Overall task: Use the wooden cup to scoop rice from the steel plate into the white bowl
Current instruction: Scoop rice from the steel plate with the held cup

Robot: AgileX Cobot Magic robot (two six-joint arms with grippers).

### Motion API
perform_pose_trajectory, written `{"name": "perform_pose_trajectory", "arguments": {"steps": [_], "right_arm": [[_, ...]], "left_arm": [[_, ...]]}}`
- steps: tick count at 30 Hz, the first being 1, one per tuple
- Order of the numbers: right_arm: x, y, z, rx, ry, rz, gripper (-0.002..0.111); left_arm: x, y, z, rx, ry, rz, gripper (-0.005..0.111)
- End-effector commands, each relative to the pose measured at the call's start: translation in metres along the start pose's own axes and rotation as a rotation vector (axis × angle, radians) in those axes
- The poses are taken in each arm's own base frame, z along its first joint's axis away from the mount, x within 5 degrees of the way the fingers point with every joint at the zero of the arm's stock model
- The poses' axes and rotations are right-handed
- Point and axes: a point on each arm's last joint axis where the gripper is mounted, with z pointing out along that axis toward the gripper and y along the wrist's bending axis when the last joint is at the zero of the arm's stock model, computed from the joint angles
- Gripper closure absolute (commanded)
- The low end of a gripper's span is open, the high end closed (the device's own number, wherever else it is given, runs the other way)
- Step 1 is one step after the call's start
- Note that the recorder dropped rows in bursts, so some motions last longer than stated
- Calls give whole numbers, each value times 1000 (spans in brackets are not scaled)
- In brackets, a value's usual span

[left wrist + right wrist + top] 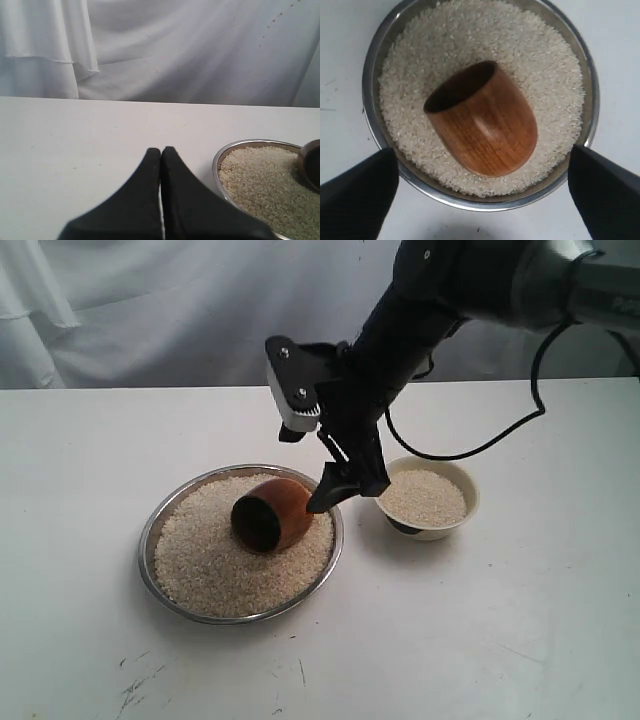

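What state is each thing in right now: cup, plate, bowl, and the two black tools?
wooden cup: lying on its side in the rice, not held.
steel plate: level, filled with rice.
white bowl: upright beside the plate, holding rice.
right tool: open, above the cup, gripping nothing.
left tool: shut, empty.

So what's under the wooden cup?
Loose rice filling the plate; the cup lies on its side on it. The grains directly beneath and the plate's floor are hidden.
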Motion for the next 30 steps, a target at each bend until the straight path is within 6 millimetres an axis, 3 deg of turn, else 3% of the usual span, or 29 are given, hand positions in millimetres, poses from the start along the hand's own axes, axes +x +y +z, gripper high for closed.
{"name": "perform_pose_trajectory", "arguments": {"steps": [1, 12, 21, 30], "right_arm": [[14, -1, 20, -37, 32, -73, 28], [20, -16, 50, 85, -19, -308, 28], [22, -10, 83, 23, -56, -294, 28], [18, -11, 85, 39, -64, -208, 32]], "left_arm": [[1, 0, 0, 4, -5, 1, 107], [1, 0, 0, 4, -5, 1, 107], [1, 0, 0, 4, -5, 1, 107], [1, 0, 0, 4, -5, 1, 107]]}}
